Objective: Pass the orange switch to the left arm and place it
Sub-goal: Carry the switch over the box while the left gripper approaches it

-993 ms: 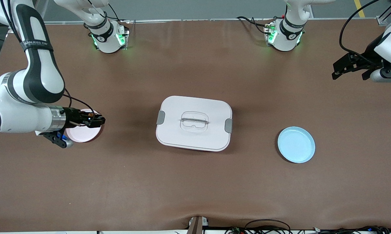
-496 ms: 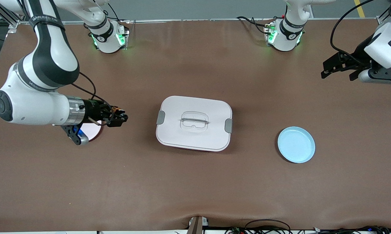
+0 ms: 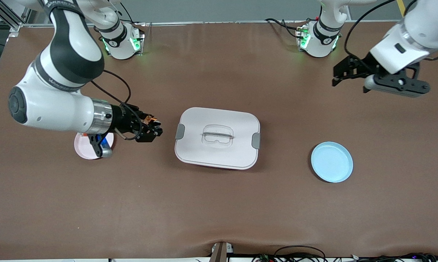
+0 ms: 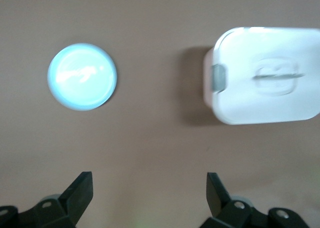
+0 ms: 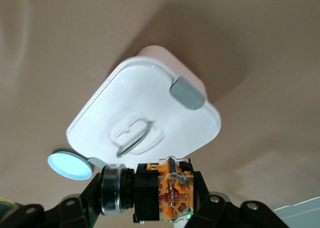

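Orange switch [image 5: 170,194] clamped in the right gripper [image 3: 150,128] beside the box [image 3: 217,137]; the left gripper [image 3: 344,72], jaws wide and empty, must meet it above the lid.

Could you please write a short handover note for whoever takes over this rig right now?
Right gripper: shut on the orange switch, in the air beside the box, at its right-arm end.
Left gripper: open, empty, raised over the table at the left arm's end.
Done: switch picked up.
Left: pass the switch to the left gripper above the box lid; the blue plate is a likely destination.
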### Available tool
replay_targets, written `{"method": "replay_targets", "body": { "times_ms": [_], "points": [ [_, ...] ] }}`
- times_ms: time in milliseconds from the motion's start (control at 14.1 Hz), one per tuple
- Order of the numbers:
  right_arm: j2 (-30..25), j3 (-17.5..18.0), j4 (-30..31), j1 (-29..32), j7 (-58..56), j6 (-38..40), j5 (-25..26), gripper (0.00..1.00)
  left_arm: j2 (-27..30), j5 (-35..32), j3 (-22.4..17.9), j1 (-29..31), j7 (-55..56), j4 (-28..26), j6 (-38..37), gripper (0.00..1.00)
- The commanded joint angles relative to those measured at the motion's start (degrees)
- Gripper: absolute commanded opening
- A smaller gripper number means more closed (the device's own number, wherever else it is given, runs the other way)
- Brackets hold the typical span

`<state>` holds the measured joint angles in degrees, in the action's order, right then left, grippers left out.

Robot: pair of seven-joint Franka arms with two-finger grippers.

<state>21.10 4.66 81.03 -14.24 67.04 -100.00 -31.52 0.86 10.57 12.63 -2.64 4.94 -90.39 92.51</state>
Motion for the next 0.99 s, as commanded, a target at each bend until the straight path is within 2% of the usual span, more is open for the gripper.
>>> {"method": "replay_targets", "body": {
  "times_ms": [0, 355, 567, 709, 922],
  "points": [
    [2.0, -0.5, -3.6, -2.8, 6.3, -1.8, -1.7, 0.0, -0.2, 5.3, 1.1, 0.2, 0.1, -1.6, 6.0, 1.0],
    [4.3, -0.5, -7.3, -7.5, 17.2, -6.5, -2.1, 0.0, -4.8, 18.8, 3.4, 0.0, 0.2, -1.5, 12.4, 1.0],
    [5.2, -0.4, -7.6, -10.4, 22.7, -12.5, -2.8, 0.0, -7.4, 22.8, 6.7, -0.1, 3.9, -1.4, 18.8, 1.0],
    [7.0, -0.5, -10.5, -11.9, 25.1, -13.6, -4.2, 0.0, -8.7, 26.7, 8.6, -0.1, 6.2, -1.5, 21.9, 1.0],
    [10.9, -0.5, -16.6, -13.8, 30.6, -15.3, -4.5, 0.0, -11.0, 31.0, 9.1, -1.0, 6.5, -1.5, 24.8, 1.0]
  ]
}}
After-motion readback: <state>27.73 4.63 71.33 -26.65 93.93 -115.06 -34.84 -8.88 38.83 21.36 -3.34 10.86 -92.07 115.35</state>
